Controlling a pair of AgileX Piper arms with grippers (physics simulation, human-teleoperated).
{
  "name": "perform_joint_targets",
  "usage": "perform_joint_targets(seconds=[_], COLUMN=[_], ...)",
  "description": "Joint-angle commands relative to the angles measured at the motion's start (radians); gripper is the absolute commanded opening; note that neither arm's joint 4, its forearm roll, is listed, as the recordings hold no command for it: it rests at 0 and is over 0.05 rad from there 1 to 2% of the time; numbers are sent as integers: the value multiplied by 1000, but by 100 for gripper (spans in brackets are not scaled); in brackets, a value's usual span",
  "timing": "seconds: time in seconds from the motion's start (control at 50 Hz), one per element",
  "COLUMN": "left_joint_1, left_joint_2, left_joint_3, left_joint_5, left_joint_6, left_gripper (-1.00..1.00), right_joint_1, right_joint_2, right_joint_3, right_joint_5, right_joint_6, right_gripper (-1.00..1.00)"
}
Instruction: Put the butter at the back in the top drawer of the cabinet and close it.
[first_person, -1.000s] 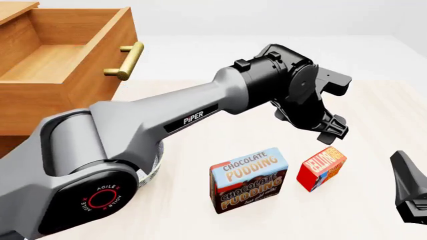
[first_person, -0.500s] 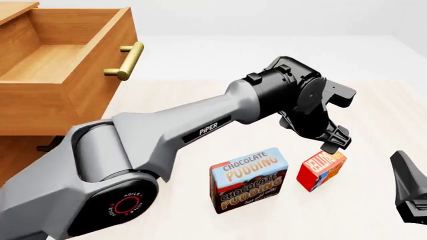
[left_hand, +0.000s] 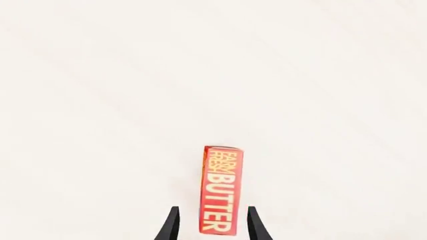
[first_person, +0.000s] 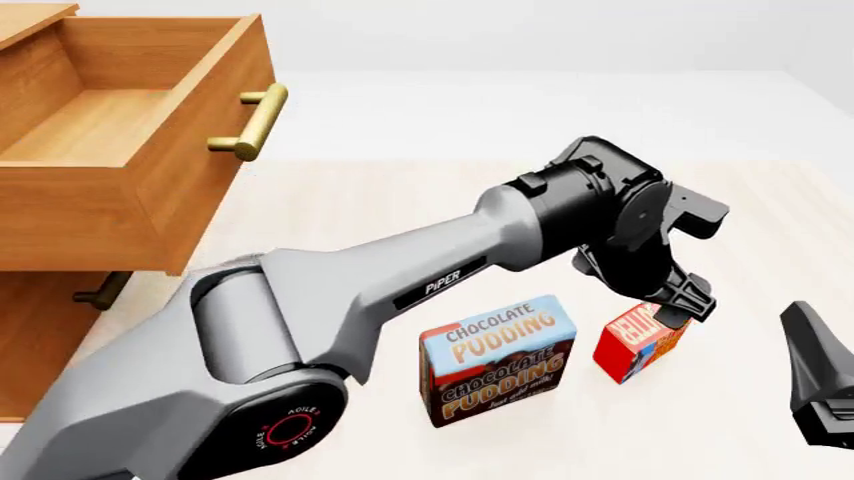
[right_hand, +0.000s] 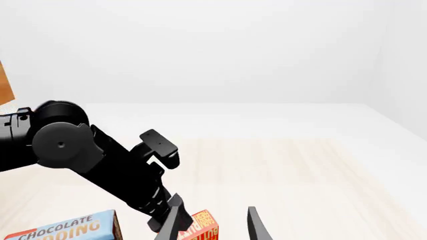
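Observation:
The butter (first_person: 638, 347), a small red box with orange lettering, stands on the table at the right. It also shows in the left wrist view (left_hand: 221, 189) and the right wrist view (right_hand: 201, 228). My left gripper (first_person: 674, 308) reaches across the table and hangs open right over the butter's top. Its black fingers (left_hand: 172, 224) straddle one end of the box with a small gap on each side. The top drawer (first_person: 160, 160) of the cabinet (first_person: 40, 330) stands pulled out at far left, its inside bare. My right gripper (right_hand: 212, 222) is open and holds nothing.
A blue-and-brown Chocolate Pudding box (first_person: 497, 360) stands just left of the butter. The drawer's brass handle (first_person: 254, 121) juts toward the table's middle. A lower drawer handle (first_person: 100, 290) peeks out under the open drawer. My right gripper (first_person: 821, 385) sits low at the right edge.
My left gripper has come down and to the right, from above and behind the butter to its top edge. The butter, pudding box and right arm have not moved.

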Motion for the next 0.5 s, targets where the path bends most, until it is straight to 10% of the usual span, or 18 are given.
perform_joint_targets(seconds=[0.02,0.5], left_joint_1=[-13,-17], left_joint_2=[18,39], left_joint_3=[-4,8], left_joint_5=[-3,-9], left_joint_6=[-10,-17], left_gripper=[100,100], right_joint_1=[0,0], right_joint_2=[0,0], right_joint_3=[0,0], right_joint_5=[0,0], right_joint_6=[0,0], right_gripper=[100,100])
